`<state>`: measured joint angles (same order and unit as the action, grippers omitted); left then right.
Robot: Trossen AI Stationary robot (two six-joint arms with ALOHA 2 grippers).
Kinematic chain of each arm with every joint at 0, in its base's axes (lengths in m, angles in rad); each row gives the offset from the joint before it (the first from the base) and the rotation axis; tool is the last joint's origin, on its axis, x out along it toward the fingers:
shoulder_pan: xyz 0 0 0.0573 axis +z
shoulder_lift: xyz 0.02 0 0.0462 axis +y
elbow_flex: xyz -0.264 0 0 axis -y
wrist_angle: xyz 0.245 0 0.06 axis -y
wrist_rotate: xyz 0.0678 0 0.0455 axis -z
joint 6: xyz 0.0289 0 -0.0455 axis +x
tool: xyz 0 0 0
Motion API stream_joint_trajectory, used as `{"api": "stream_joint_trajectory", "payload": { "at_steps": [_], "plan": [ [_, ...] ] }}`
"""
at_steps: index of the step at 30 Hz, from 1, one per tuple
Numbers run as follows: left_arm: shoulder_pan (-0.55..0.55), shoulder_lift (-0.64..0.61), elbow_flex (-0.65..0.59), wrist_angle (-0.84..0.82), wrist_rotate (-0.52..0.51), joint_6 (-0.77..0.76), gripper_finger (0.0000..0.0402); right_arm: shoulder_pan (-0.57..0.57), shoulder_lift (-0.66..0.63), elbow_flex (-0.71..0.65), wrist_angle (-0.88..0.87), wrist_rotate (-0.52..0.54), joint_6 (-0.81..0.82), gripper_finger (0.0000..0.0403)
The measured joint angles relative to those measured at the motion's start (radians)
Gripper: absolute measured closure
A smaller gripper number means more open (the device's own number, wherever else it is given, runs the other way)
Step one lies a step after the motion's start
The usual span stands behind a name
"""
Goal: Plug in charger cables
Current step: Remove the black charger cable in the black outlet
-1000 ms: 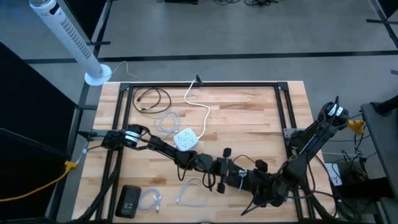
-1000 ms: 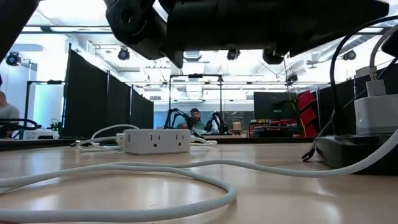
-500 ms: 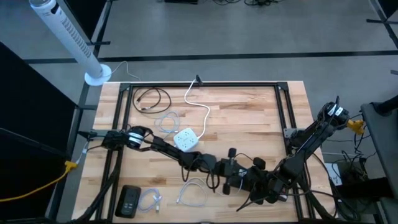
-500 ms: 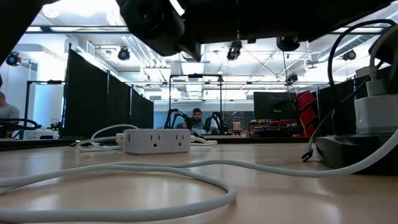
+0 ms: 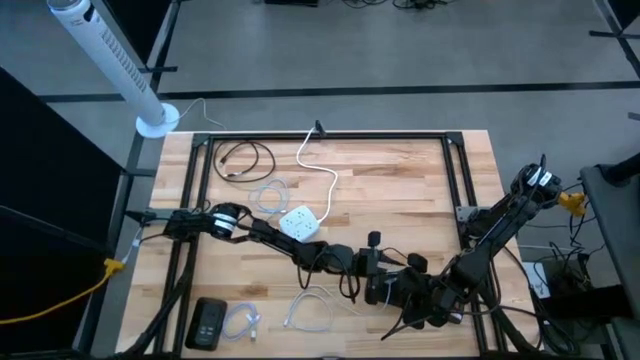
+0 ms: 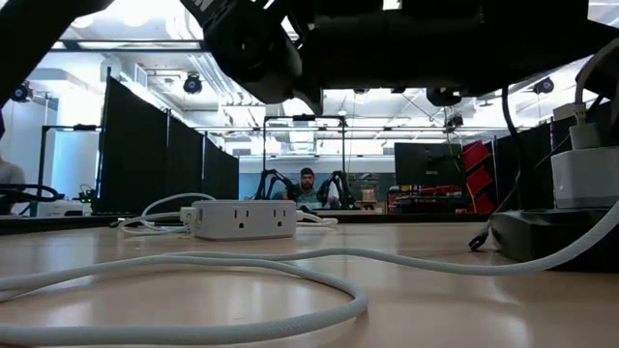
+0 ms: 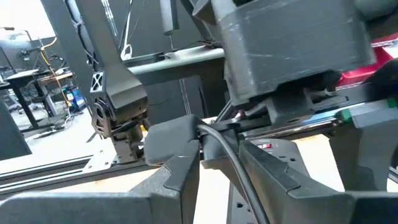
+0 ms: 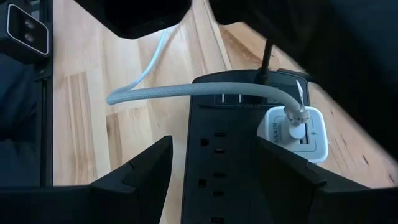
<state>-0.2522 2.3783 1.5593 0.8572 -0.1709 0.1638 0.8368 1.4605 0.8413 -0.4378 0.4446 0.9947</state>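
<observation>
Both arms meet over the middle of the table (image 5: pixel 400 190) near its front edge. The left gripper (image 5: pixel 362 262) is closing on a thin black cable (image 7: pixel 231 163) between its fingers (image 7: pixel 177 168). The right gripper (image 5: pixel 385 290) hangs with its fingers (image 8: pixel 140 171) spread apart over a black power strip (image 8: pixel 233 155); a white adapter (image 8: pixel 293 132) with a grey cable (image 8: pixel 186 91) sits plugged in there. Other cables lie loose: a black coil (image 5: pixel 243 157) near the back left corner, a white coil (image 5: pixel 268 196) beside the white socket cube (image 5: pixel 298 224), and pale ones (image 5: pixel 308 308) by the front edge.
</observation>
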Motion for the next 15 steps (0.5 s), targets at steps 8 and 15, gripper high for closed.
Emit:
{"api": "stream_joint_trajectory", "payload": {
  "at_steps": [8,15],
  "plan": [
    [0.001,0.0,0.0,0.022,-0.003,0.0,0.0354,0.0,0.0,0.0,0.002,0.0,-0.001,0.0201],
    [0.001,0.0,0.0,0.003,-0.004,0.011,0.0399,0.0,0.0,0.0,0.002,-0.008,0.0,0.0201]
  ]
}}
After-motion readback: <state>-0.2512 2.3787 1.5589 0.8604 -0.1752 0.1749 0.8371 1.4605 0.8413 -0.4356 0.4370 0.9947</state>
